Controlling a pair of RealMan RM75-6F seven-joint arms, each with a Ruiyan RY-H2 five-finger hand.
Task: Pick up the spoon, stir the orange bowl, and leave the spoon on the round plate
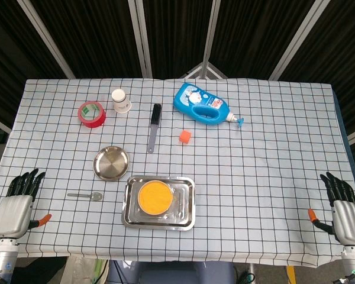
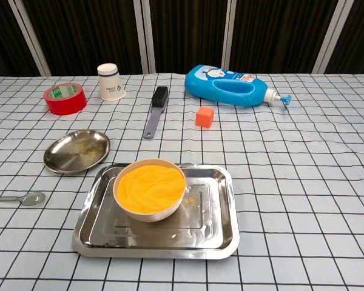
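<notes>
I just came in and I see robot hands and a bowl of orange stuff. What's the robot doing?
Nothing is being handled yet. The left hand and right hand both rest open at the near corners of the table, holding nothing. The spoon lies on the tablecloth to the left of the steel tray. The orange bowl sits in that tray, and the round plate behind the spoon has nothing on it. The job of stirring and then parking the spoon on the plate has not started.
</notes>
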